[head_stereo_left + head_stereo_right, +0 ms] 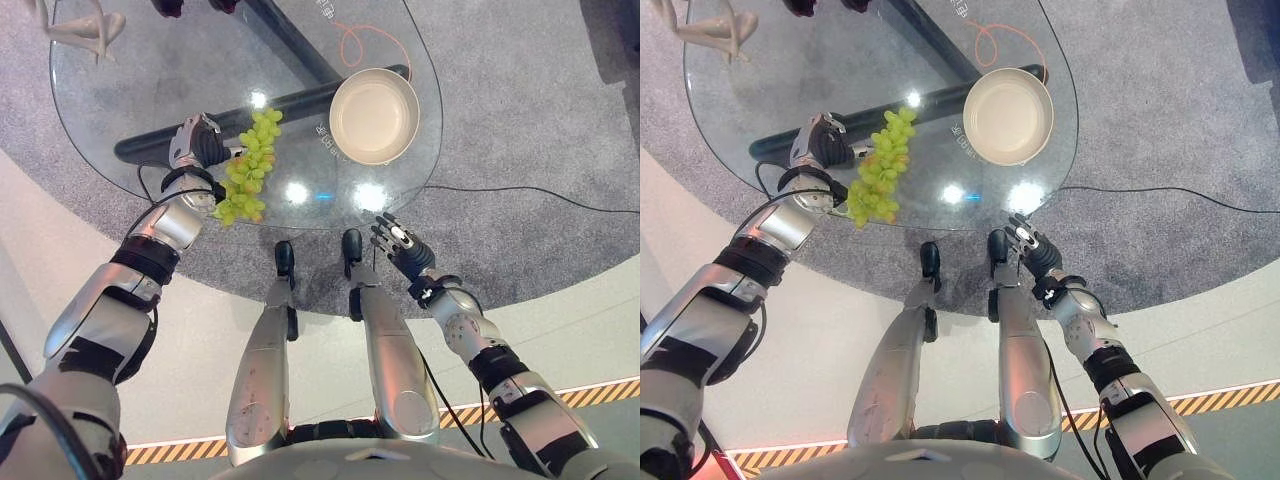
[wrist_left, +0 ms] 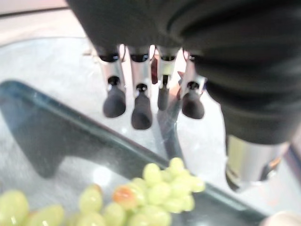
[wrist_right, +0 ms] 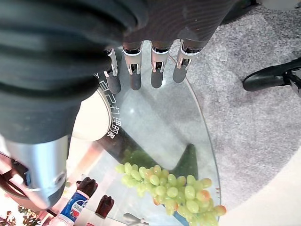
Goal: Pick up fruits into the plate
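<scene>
The bunch of green grapes [image 1: 248, 168] lies on the clear glass oval table [image 1: 120, 90], near the table's edge closest to the robot and toward its left end. The bunch's long axis runs diagonally, from that near edge up toward the table's middle and the plate.

The left hand [image 1: 197, 143] is raised just beside the bunch, on its left flank, over the glass. In the left wrist view its fingers [image 2: 141, 110] extend straight with the thumb apart; the hand is mostly closed and grips nothing, and the grapes lie well below the fingertips. There is no contact.

The right hand [image 1: 398, 243] hangs off the table, below its near edge toward the right end, fingers spread and holding nothing. It is well apart from the grapes, so the left hand is the nearer one.

The round cream shallow plate [image 1: 374, 115] sits near the table's right edge and holds nothing. It lies to the right of the bunch's far end, with bare glass between. Judged from this layout, the grasp is not yet made.
</scene>
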You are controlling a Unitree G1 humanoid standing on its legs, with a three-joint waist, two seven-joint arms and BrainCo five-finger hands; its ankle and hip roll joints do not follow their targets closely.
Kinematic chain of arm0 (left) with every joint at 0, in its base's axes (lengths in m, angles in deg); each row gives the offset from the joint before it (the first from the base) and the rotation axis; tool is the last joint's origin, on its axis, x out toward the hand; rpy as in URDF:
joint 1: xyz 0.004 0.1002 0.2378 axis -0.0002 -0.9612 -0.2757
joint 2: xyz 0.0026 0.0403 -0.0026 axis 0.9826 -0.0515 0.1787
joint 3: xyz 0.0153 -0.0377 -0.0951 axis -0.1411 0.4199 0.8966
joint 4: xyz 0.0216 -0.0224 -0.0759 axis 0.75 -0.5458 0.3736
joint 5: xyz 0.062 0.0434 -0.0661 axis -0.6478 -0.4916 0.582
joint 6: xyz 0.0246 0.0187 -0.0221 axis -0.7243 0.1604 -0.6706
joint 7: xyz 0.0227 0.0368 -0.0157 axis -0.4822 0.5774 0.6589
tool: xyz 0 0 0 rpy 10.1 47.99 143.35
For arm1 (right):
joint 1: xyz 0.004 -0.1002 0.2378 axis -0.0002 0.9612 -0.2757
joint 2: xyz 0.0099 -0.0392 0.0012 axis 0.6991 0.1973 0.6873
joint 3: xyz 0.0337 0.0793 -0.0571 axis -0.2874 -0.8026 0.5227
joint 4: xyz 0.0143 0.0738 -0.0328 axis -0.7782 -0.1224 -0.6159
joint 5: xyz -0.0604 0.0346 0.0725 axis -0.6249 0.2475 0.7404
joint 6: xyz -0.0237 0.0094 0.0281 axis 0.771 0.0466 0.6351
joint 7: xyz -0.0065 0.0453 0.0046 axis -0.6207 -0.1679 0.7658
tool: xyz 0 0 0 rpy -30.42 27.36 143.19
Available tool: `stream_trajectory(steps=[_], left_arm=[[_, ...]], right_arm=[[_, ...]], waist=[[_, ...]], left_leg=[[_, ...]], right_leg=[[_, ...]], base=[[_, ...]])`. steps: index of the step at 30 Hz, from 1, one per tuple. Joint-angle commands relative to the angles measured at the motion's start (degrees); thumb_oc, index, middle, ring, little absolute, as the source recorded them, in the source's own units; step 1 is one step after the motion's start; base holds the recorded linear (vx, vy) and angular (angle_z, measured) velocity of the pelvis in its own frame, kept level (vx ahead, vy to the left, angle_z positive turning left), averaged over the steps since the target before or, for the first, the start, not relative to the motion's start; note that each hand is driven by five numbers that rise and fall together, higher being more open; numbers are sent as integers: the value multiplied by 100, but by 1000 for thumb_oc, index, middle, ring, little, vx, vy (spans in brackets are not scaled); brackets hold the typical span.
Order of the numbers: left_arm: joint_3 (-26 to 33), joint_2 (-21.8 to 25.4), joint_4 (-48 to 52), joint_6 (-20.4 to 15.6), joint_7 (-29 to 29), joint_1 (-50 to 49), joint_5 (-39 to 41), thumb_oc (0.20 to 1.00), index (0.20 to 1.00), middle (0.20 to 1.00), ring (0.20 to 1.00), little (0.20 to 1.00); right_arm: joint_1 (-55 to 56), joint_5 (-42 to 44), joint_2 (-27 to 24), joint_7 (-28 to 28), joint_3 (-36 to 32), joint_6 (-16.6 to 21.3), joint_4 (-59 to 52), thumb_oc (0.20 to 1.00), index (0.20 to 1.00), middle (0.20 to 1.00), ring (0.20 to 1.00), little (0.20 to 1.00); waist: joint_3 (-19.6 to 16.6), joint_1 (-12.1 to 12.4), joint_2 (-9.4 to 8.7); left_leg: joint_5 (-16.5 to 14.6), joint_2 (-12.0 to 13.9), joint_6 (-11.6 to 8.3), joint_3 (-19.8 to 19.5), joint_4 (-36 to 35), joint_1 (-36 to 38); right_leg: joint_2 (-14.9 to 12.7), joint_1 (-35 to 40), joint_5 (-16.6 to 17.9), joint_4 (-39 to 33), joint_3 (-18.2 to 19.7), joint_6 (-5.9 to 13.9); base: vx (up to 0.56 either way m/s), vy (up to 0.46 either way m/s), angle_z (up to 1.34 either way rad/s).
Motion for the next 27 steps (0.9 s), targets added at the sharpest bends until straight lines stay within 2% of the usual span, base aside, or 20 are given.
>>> stream_trajectory(steps=[1, 2, 3, 6, 7, 13, 15, 23, 27], left_arm=[[551, 42, 405, -734, -45, -238, 582, 200, 200, 200, 200, 200], [659, 3, 513, -933, -205, -356, 831, 200, 200, 200, 200, 200], [801, -79, 612, -1204, -419, -536, 1167, 338, 338, 338, 338, 338], [805, -78, 614, -1208, -423, -547, 1170, 338, 338, 338, 338, 338], [1033, -204, 802, -1527, -812, -984, 1748, 1000, 1000, 1000, 1000, 1000], [1340, -417, 905, -1770, -1037, -1747, 2016, 1000, 1000, 1000, 1000, 1000], [1396, -494, 934, -1819, -1084, -2080, 1944, 1000, 1000, 1000, 1000, 1000], [1555, -716, 1012, -1729, -1118, -2954, 1973, 1000, 1000, 1000, 1000, 1000], [1666, -820, 944, -1508, -993, -3300, 1747, 1000, 1000, 1000, 1000, 1000]], right_arm=[[496, -113, 44, 113, -255, 135, -574, 1000, 1000, 1000, 1000, 1000], [534, -135, 57, 127, -276, 144, -562, 1000, 1000, 1000, 1000, 1000], [560, -173, 87, 179, -333, 148, -502, 1000, 1000, 1000, 1000, 1000], [565, -173, 85, 181, -329, 149, -501, 1000, 1000, 1000, 1000, 1000], [684, -198, 98, 234, -407, 145, -478, 1000, 1000, 1000, 1000, 1000], [876, -259, 114, 292, -534, 75, -435, 1000, 1000, 1000, 1000, 1000], [973, -301, 137, 300, -576, 36, -400, 1000, 1000, 1000, 1000, 1000], [1286, -445, 190, 370, -733, -69, -198, 1000, 1000, 1000, 1000, 1000], [1414, -568, 287, 334, -778, -154, -156, 1000, 1000, 1000, 1000, 1000]], waist=[[-96, 1, 248], [-96, 20, 253], [-96, 49, 262], [-96, 44, 264], [-96, 91, 286], [-97, 165, 308], [-213, 189, 326], [-649, 277, 380], [-792, 299, 360]], left_leg=[[-450, -122, 125, 184, 160, 206], [-453, -123, 123, 179, 133, 287], [-468, -121, 115, 176, 120, 392], [-468, -120, 115, 174, 115, 402], [-507, -126, 102, 135, 105, 660], [-576, -115, 73, 93, 101, 1165], [-599, -110, 58, 78, 87, 1306], [-632, -70, 1, 92, -57, 1759], [-674, -66, 9, 127, -76, 1909]], right_leg=[[16, 308, -176, -24, -133, 96], [1, 391, -188, -44, -158, 95], [-20, 518, -204, -75, -187, 93], [-20, 530, -204, -81, -189, 93], [-49, 818, -239, -130, -248, 76], [-94, 1439, -304, -274, -356, 34], [-112, 1629, -324, -349, -384, 23], [-195, 2261, -337, -701, -521, 9], [-206, 2455, -322, -818, -522, 20]], base=[[23, -15, 5], [24, -14, 4], [21, -12, 4], [12, -6, 0], [48, -25, 2], [41, -12, 8], [70, -5, 11], [71, 6, 8], [47, -22, 6]])
